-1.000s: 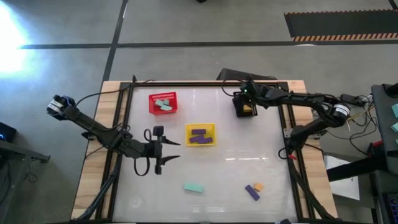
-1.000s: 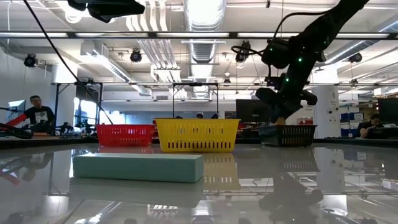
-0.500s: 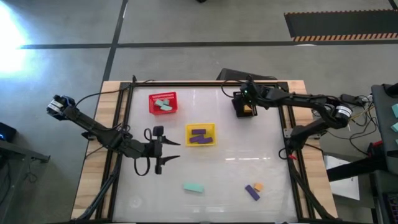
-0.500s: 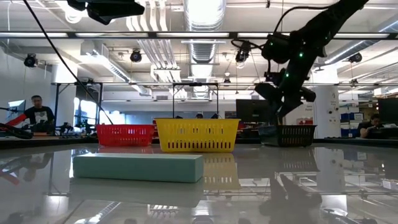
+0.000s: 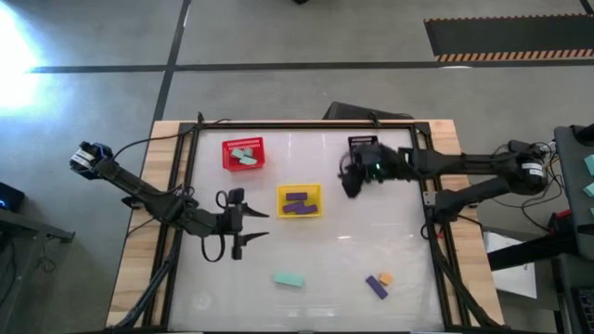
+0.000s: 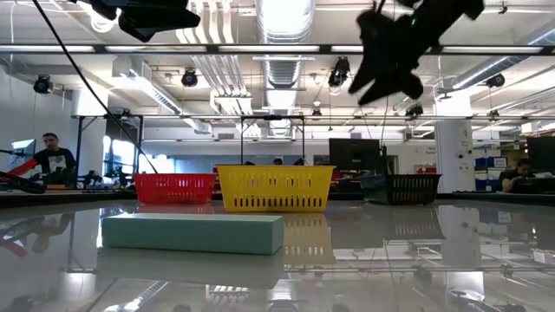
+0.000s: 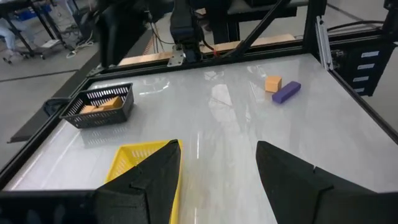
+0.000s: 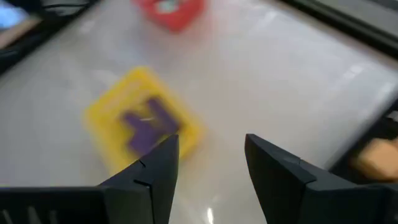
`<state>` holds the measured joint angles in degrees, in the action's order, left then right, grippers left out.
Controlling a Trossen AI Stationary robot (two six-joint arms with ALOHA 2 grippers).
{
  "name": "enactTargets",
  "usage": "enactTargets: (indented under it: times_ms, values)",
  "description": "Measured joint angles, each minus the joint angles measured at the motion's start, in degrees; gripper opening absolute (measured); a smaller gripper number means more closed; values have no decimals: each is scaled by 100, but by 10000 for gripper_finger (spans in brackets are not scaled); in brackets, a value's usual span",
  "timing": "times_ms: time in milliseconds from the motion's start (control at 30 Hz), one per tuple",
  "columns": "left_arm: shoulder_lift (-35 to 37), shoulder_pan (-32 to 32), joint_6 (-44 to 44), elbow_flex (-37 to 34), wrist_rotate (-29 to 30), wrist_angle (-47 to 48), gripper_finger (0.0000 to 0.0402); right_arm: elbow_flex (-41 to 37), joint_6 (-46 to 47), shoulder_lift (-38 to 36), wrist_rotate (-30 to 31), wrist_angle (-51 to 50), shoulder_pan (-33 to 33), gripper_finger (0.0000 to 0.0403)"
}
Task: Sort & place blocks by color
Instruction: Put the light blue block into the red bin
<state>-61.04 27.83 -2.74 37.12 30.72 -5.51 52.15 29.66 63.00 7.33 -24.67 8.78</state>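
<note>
My right gripper [image 5: 349, 182] hangs open and holds nothing, above the table between the black basket [image 5: 364, 144] and the yellow basket [image 5: 299, 200]. The yellow basket holds purple blocks [image 8: 146, 127]; the black one holds orange blocks [image 7: 107, 104]. Teal blocks lie in the red basket [image 5: 243, 154]. Three blocks lie loose near the table's front: a teal bar [image 5: 289, 279], a purple block [image 5: 376, 287] and a small orange block [image 5: 385, 277]. My left gripper [image 5: 258, 224] waits open, above the table left of the yellow basket.
A dark frame rail [image 5: 432, 199] runs along the table's right edge, and another [image 5: 181, 186] along its left. Bare white tabletop [image 5: 353, 241] lies between the baskets and the loose blocks. In the low view, people [image 6: 54, 156] show in the room beyond.
My right gripper has risen from over the black basket and swung toward the table's near edge and left, toward the yellow basket, most of it in the last half second. The left arm has kept still.
</note>
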Motion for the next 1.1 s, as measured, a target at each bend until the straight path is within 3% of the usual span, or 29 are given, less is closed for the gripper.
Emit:
enactTargets:
  times_ms: [233, 400, 467, 733, 1000, 1100]
  values:
    - [-242, 0, -223, -2, -1, -34, 196, 200, -135, 95, 203, 24, -1466, 173]
    - [-783, 81, -698, 173, -520, -49, 196, 72, -912, 164, 2034, 648, -2326, 173]
    - [-1075, 125, -818, 292, -620, -47, 196, 51, -1402, 169, 2382, 1088, -2528, 173]
    - [-2281, 141, -1610, 750, -1485, 215, 196, 28, -3031, 151, 1629, 2573, -2664, 173]
    - [-3304, 225, -1465, 1190, -1603, 198, 196, 21, -3489, 151, 1622, 2672, -2662, 173]
    - [-3589, 221, -1461, 1354, -1925, 144, 196, 20, -3554, 151, 1620, 2670, -2662, 173]
